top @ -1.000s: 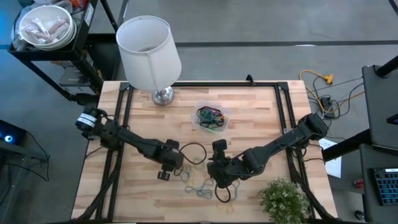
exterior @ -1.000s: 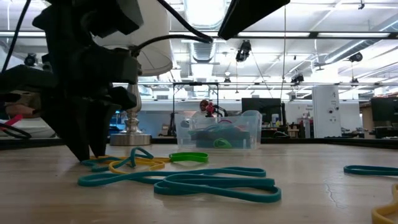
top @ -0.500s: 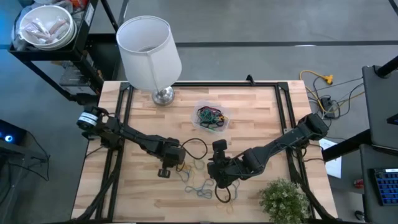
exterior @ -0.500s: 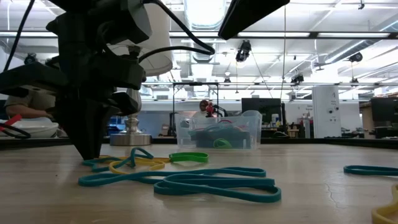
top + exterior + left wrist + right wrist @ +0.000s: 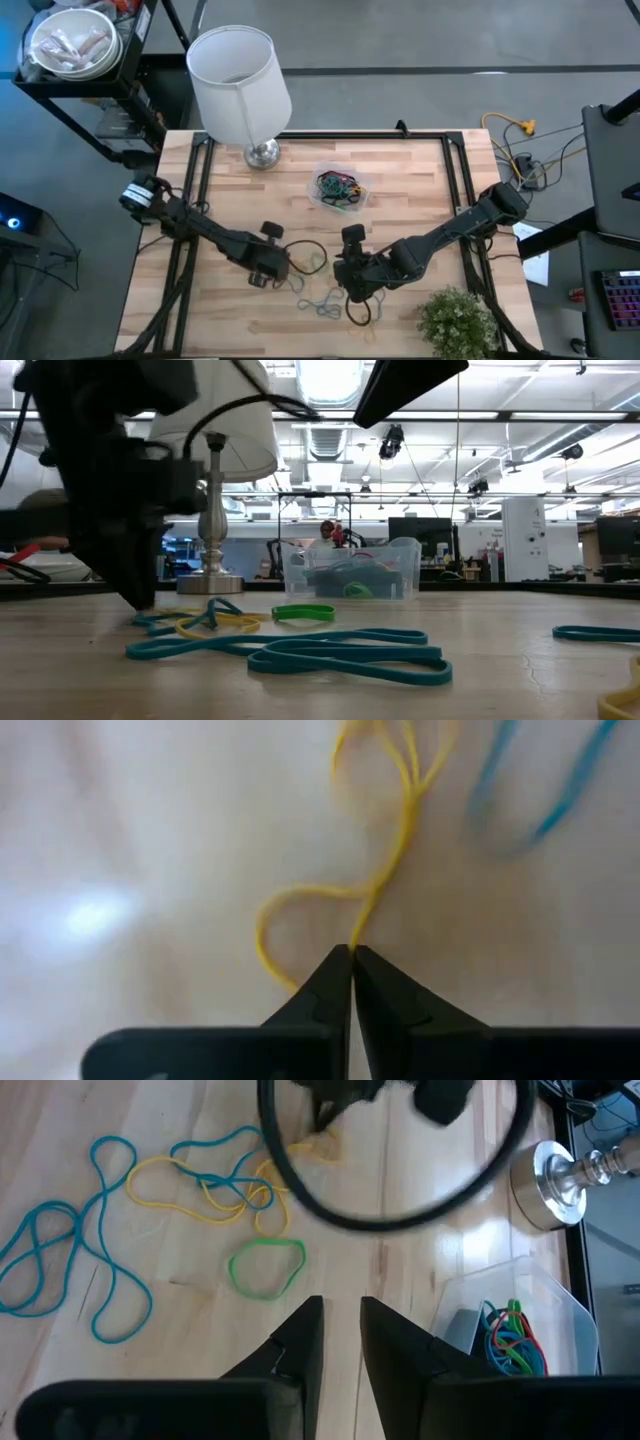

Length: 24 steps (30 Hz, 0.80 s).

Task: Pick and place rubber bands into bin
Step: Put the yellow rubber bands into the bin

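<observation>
Loose rubber bands lie on the wooden table near its front: teal ones [image 5: 300,653], a green one [image 5: 265,1268] and yellow ones [image 5: 190,1185]. My left gripper [image 5: 352,952] stands over their left end [image 5: 266,272], shut on a yellow rubber band [image 5: 400,830]. My right gripper [image 5: 342,1315] hovers open to their right [image 5: 352,288] with nothing between its fingers. The clear bin [image 5: 340,190], with several bands inside, stands toward the table's far side [image 5: 350,570]. My left gripper pinches a strand of the yellow rubber band [image 5: 362,925] between its two fingertips. The fingers come from above, slanting down. The rest of the band runs away from the tips and lies slack on the table [image 5: 215,623].
A lamp with a white shade [image 5: 240,80] stands on its metal base [image 5: 262,153] at the far left. A potted plant [image 5: 455,320] sits at the near right corner. A black cable loop [image 5: 312,243] hangs between the arms.
My left gripper has shut its fingers on the yellow rubber band at the table top and has tipped, its body leaning toward the table's left edge. The bands lie where they were. My right gripper has kept still.
</observation>
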Available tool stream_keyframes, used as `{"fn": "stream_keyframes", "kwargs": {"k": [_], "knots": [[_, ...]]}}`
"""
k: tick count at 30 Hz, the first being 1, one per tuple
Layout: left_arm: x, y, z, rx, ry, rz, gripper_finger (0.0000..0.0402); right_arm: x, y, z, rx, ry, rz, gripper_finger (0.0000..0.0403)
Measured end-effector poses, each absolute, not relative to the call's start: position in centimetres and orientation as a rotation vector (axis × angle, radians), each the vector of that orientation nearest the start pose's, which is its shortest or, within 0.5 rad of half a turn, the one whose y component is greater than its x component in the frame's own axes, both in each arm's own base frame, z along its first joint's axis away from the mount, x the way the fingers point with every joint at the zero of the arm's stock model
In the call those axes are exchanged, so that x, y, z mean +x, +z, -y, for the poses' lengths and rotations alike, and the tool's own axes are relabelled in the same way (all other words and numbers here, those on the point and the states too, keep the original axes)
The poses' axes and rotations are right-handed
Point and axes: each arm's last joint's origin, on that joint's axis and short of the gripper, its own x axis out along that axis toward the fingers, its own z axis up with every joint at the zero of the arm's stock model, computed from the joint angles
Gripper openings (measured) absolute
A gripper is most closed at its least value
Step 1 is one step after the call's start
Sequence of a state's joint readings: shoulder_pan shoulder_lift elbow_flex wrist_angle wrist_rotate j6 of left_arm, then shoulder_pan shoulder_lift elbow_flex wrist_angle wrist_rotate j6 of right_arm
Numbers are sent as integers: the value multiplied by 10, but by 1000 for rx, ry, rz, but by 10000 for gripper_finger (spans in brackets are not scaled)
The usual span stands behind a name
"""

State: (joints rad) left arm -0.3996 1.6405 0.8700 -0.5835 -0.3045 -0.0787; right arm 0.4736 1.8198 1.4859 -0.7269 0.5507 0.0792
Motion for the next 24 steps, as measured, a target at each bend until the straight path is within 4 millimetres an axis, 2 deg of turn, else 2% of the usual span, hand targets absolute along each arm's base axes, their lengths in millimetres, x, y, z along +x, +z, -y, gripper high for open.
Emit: {"fn": "stream_keyframes", "kwargs": {"k": [5, 14, 24], "knots": [[250, 168, 107, 482, 64, -1176, 1, 346, 254, -160, -448, -106, -920, 65], [247, 175, 109, 548, 147, -1118, 0, 346, 254, -160, -449, -106, -921, 62], [253, 188, 114, 645, 271, -1007, 0, 346, 254, -160, -456, -105, -922, 59]]}}
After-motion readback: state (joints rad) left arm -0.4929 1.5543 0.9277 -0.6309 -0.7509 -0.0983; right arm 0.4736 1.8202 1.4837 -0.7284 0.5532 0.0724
